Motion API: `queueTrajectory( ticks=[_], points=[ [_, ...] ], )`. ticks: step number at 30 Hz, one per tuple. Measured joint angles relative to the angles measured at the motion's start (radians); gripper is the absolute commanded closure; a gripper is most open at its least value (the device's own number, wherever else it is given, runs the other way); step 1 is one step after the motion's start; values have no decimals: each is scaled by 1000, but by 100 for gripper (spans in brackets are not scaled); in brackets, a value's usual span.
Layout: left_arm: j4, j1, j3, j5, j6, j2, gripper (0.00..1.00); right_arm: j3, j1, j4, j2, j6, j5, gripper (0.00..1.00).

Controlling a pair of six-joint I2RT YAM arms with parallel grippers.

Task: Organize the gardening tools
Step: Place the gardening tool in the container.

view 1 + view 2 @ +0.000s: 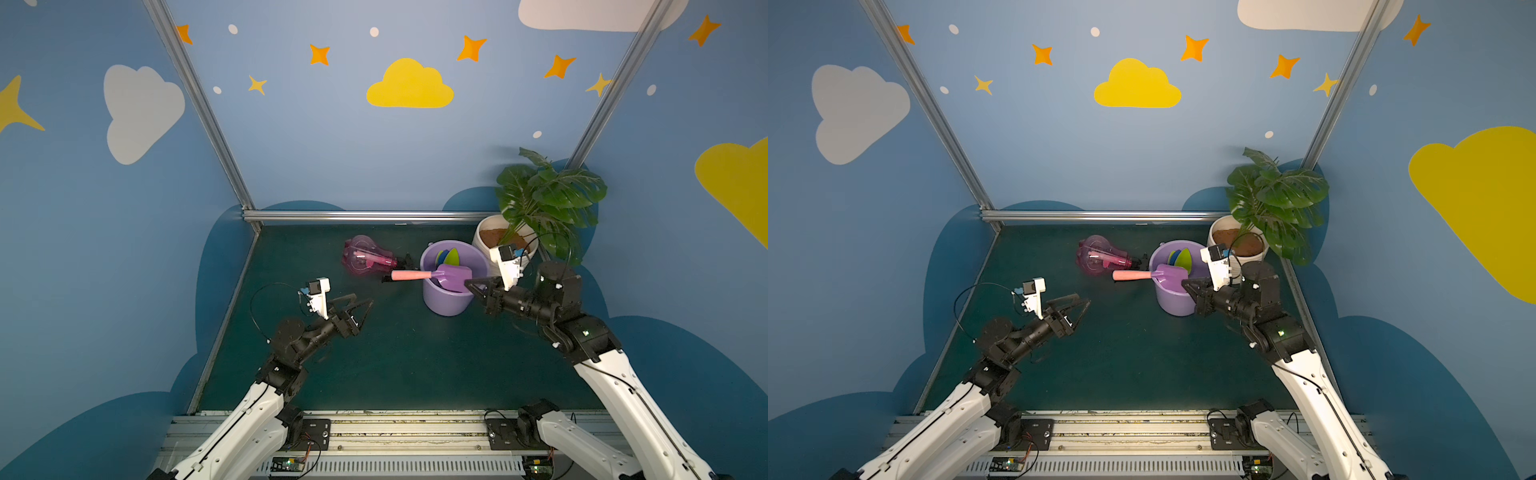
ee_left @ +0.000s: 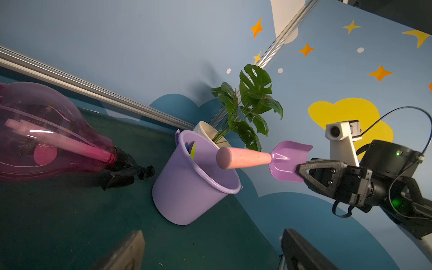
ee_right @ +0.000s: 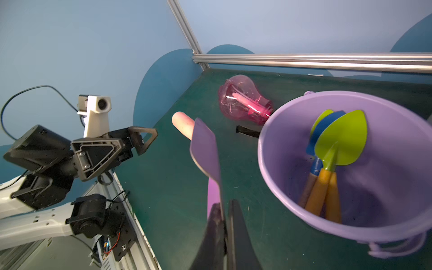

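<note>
Right tool (image 1: 468, 283) is clenched on the edge of the purple shovel (image 1: 449, 275), gripping the blade, not the handle. I see the shovel held off the green surface (image 1: 395, 365), lying roughly level, its pink handle pointing away from the right arm toward the left side of the cell. In both top views the blade overlaps the mouth of the lilac bucket (image 1: 444, 303). The right wrist view shows the shovel beside the bucket and not inside it, and I cannot tell whether the handle touches the rim. Left tool (image 1: 363, 300) has its jaws spread wide with nothing between them. It hangs above the left half of the surface, aimed toward the bucket and well apart from the pink handle. Inside the bucket stand two lime-green shovels (image 3: 342, 140) and a blue shovel (image 3: 314, 140), blades up and handles down, leaning together against the wall. The pink spray bottle (image 1: 365, 255) lies on its side on the surface just beside the bucket, with its black trigger end nearest the bucket. A white plant pot (image 1: 478, 239) stands just behind the bucket in the far right corner.
</note>
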Motion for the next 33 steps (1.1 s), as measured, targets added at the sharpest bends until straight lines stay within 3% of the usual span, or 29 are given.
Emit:
queueTrajectory(
  ticks=[7,12,18,23,33],
  points=[
    [-31,0,0,0,40,9,4,265,-27,-182,159,-216,147,100],
    [-34,0,6,1,50,49,5,368,-43,-248,223,-471,212,100],
    [-22,2,22,23,40,121,5,632,-113,-418,338,-739,174,100],
    [-8,2,22,34,26,142,5,834,-181,-555,417,-876,164,100],
    [17,4,22,49,7,146,5,964,-188,-789,616,-1106,145,100]
  ],
)
